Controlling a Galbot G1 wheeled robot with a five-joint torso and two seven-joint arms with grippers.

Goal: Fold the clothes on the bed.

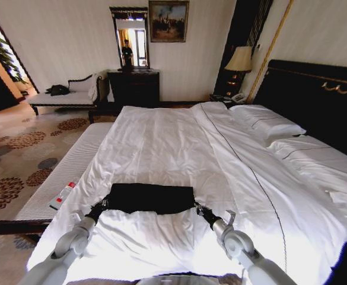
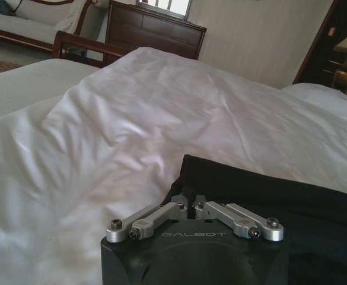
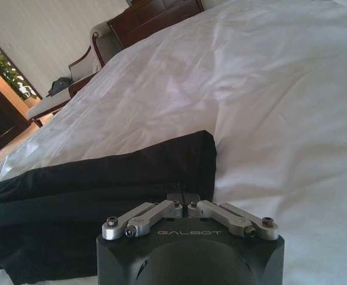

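The black T-shirt (image 1: 151,198) lies folded into a flat band across the white bed's (image 1: 179,142) near end.

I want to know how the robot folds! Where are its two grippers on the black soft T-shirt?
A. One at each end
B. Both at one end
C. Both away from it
A: the left gripper and right gripper pinch opposite ends of the black soft T-shirt.

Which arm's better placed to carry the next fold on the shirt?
Neither clearly: left gripper is shut on the T-shirt at its left edge, right gripper shut on its right edge. Likely both together.
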